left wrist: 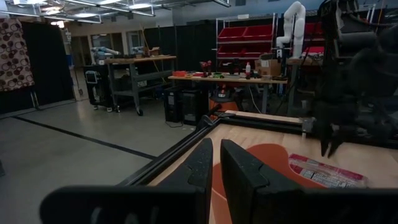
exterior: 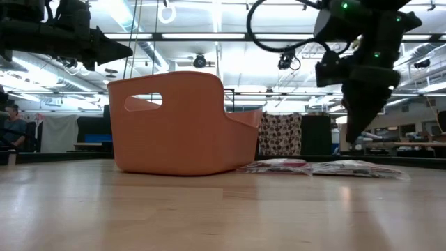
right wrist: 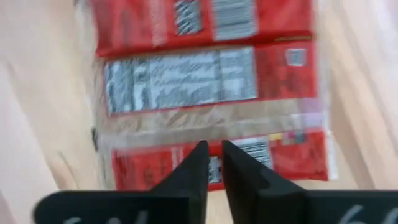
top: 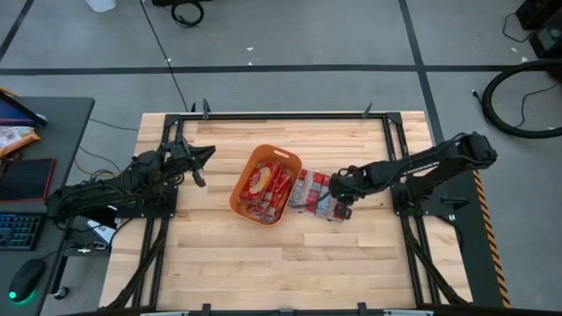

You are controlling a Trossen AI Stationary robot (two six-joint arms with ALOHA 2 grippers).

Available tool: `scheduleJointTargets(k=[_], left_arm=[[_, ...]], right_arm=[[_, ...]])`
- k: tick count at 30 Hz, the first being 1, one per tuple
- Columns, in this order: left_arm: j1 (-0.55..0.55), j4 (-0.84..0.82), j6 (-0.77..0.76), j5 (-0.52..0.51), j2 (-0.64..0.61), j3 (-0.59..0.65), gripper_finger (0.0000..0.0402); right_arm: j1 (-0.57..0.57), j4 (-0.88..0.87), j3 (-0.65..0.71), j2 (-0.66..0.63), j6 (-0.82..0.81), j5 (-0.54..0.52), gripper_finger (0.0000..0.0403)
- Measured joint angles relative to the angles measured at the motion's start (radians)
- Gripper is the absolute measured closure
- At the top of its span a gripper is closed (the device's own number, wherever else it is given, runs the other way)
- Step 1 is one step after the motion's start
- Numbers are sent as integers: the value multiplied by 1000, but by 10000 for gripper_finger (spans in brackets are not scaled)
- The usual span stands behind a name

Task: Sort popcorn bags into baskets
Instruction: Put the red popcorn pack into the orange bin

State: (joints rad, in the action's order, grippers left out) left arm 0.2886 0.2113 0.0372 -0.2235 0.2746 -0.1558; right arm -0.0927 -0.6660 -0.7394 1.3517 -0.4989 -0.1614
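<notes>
The right gripper point(right wrist: 211, 163) is hovering, jaws nearly pressed together and pinching nothing, over flat red popcorn packets point(top: 313, 193) lying on the wooden tabletop point(top: 263, 263) beside the orange plastic basket point(top: 242, 190). Picking appears in hand; next, spreading, descending. The left gripper point(top: 198, 164), jaws nearly closed, is waiting beyond the basket, leaving room.

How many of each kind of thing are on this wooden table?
Orange basket: 1
Heaps of red packets: 2, one in the basket, one beside it; the packets overlap too much to count singly
Robot arms: 2
Total: 5
</notes>
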Motion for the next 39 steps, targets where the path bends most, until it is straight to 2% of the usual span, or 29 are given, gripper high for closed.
scheduleJointTargets(k=[9,15,21,28,34,39], left_arm=[[0,5,0,0,0,0,365],[0,6,0,0,0,0,365],[0,6,0,0,0,0,365],[0,1,1,0,0,0,365],[0,0,1,0,0,0,365],[0,0,1,0,0,0,365]], right_arm=[[-45,-8,-6,143,108,-42,274],[-28,-71,-100,219,142,-81,242],[-24,-140,-196,234,205,-163,234],[-9,-174,-208,235,228,-157,233],[-56,-250,-206,235,448,-189,234],[-101,-174,-157,235,603,-269,234]])
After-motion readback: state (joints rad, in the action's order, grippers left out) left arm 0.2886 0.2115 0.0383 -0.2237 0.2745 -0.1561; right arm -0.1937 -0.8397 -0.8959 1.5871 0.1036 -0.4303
